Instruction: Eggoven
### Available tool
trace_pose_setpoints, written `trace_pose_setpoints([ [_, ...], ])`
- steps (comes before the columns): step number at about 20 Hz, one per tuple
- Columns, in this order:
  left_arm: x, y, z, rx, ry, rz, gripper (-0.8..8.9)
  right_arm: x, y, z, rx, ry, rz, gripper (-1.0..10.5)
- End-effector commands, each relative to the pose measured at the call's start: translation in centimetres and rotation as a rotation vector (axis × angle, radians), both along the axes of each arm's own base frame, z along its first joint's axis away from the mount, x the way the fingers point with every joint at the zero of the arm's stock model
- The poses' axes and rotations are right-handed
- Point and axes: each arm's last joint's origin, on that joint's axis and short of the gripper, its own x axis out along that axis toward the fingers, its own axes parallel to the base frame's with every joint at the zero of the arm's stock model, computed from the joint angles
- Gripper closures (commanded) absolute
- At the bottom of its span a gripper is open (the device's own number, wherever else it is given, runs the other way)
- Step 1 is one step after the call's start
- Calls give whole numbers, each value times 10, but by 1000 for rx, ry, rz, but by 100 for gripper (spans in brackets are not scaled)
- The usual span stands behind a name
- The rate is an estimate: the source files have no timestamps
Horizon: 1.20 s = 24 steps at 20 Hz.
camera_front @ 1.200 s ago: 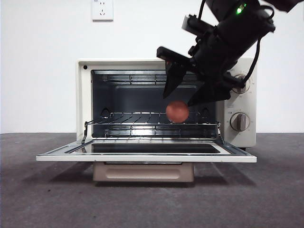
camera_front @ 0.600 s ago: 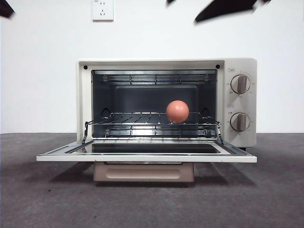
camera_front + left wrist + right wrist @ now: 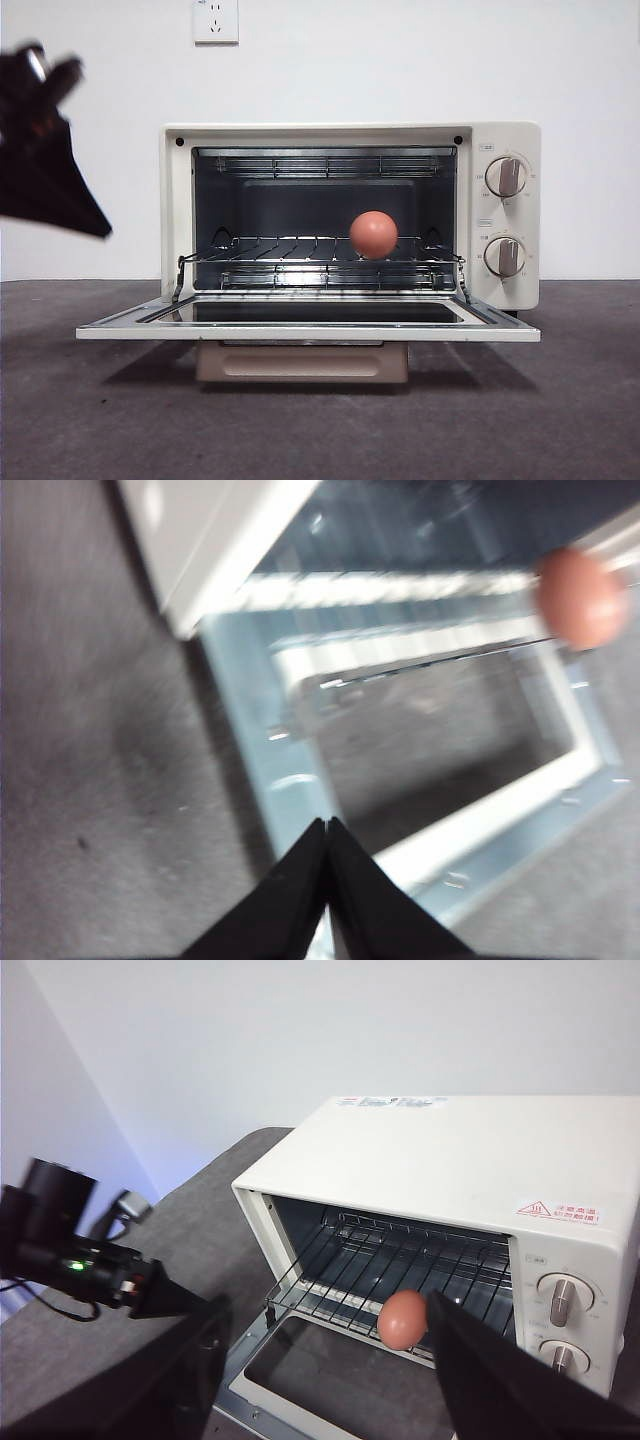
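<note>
The egg (image 3: 374,234) is smooth, reddish-brown and whole, and sits on the wire rack (image 3: 300,250) inside the oven (image 3: 350,215), toward the rack's right end and near its front edge, free of both grippers. The oven is a cream box with two knobs (image 3: 505,177) on its right panel; its door (image 3: 308,322) is folded down flat, the glass facing up, with the tan handle (image 3: 302,362) hanging below the door's front edge. The left gripper (image 3: 327,830) has its jaws pressed together on nothing and hangs above the desk (image 3: 560,400) just off the door's left edge, a dark shape in the front view. The right gripper (image 3: 330,1350), jaws spread wide and empty, is held high in front of the oven.
</note>
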Motion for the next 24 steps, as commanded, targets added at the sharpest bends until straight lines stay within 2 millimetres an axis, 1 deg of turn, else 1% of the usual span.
trace_pose_setpoints([
  [1,13,0,-24,-4,71,10,810,-2,-1,4,2,-14,4,631],
  [4,24,-1,-47,0,125,12,810,-1,-1,5,3,-15,4,631],
  [6,29,-1,-60,-3,150,8,810,-1,0,4,2,-14,4,631],
  [9,33,-4,-74,-17,180,-10,810,-1,-1,4,0,-16,-16,631],
  [11,34,-6,-83,-56,211,-38,810,-1,-1,5,-1,-17,-19,631],
  [17,37,-10,-81,-146,182,-99,810,0,-1,5,-6,-21,-41,631],
  [24,41,-10,-72,-352,150,-201,810,0,-1,5,-9,-23,-43,631],
])
